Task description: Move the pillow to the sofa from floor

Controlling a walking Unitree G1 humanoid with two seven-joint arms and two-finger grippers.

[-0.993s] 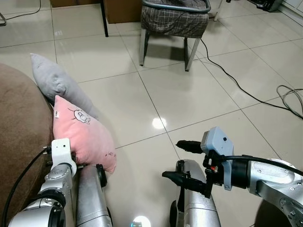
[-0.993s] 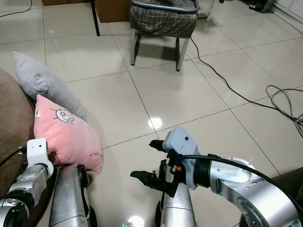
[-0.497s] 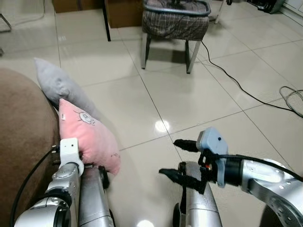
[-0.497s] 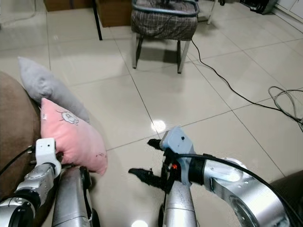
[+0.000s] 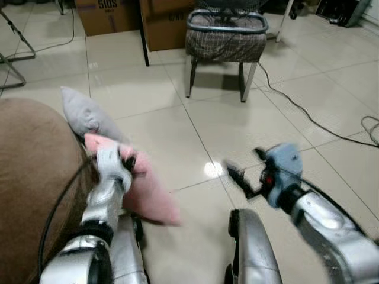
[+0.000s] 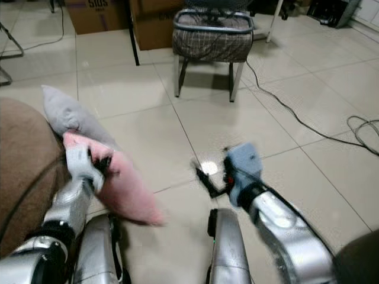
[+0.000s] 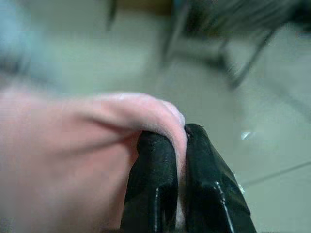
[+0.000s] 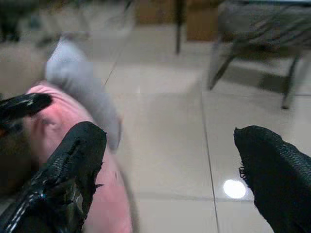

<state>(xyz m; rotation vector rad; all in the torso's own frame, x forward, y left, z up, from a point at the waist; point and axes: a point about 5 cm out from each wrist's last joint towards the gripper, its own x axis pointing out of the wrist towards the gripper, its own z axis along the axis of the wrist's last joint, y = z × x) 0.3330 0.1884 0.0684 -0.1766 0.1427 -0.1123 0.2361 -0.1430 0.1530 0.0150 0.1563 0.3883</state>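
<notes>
A pink pillow (image 5: 148, 192) hangs beside the brown sofa (image 5: 32, 171), lifted off the tiled floor. My left gripper (image 7: 179, 141) is shut on a fold at the pillow's upper corner, and the same gripper (image 5: 125, 163) sits at the sofa's edge in the left eye view. A grey pillow (image 5: 86, 115) leans against the sofa just behind the pink one. My right gripper (image 5: 244, 171) is open in mid-air over the floor, to the right of the pink pillow (image 8: 63, 121) and apart from it. The frames are blurred by motion.
A metal-legged chair with a plaid cushion (image 5: 225, 38) stands ahead on the tiles. Cardboard boxes (image 5: 109, 15) sit at the back. A black cable (image 5: 308, 112) runs across the floor at the right. Open tile lies between the sofa and the chair.
My left gripper has risen with the pink pillow, lifting it off the floor toward the sofa. My right gripper has moved too, but not risen. The camera has tilted up.
</notes>
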